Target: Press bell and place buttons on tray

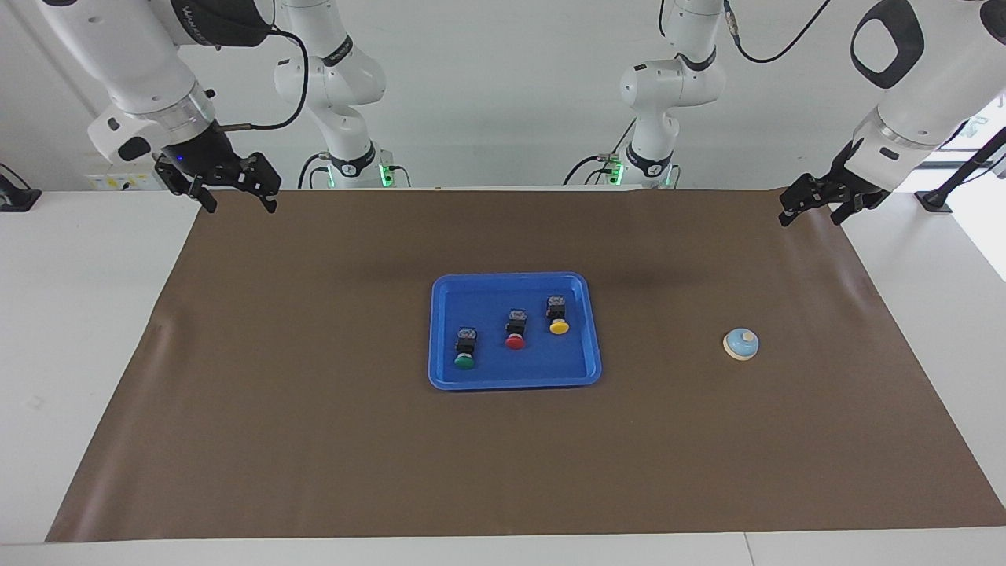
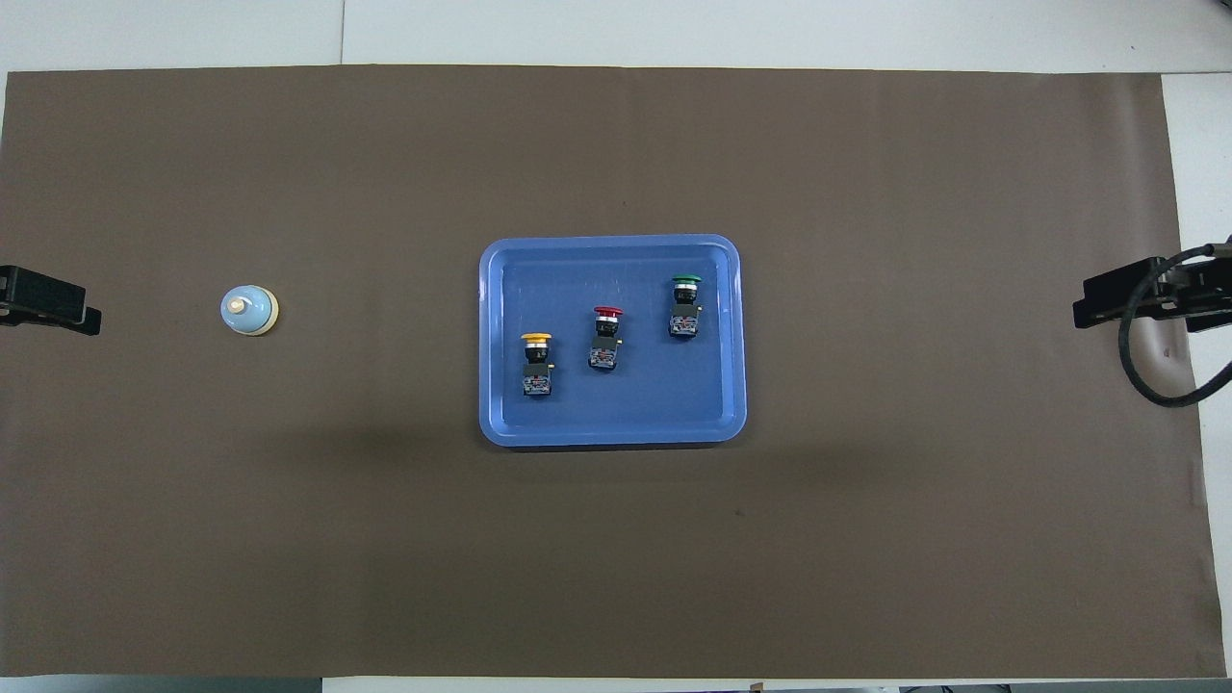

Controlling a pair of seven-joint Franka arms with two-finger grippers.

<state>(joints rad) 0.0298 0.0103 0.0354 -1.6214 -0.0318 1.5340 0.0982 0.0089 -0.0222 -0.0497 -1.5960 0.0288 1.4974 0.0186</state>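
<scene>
The blue tray (image 1: pixel 487 299) (image 2: pixel 635 409) lies mid-mat and holds all three buttons on their sides: green (image 1: pixel 464 350) (image 2: pixel 685 306), red (image 1: pixel 515 330) (image 2: pixel 605 337) and yellow (image 1: pixel 558 317) (image 2: pixel 536 362). Toward the left arm's end of the table, the light-blue bell (image 1: pixel 741 344) (image 2: pixel 249 311) stands alone on the mat. My left gripper (image 1: pixel 811 217) (image 2: pixel 50 306) hangs open and empty over the mat's edge at that end, well apart from the bell. At the other end, my right gripper (image 1: pixel 241 204) (image 2: pixel 1116 300) hovers open and empty over the mat's edge.
A brown mat (image 1: pixel 314 440) covers most of the white table (image 1: pixel 78 314). A black cable (image 2: pixel 1155 375) loops from the right gripper over the mat's edge.
</scene>
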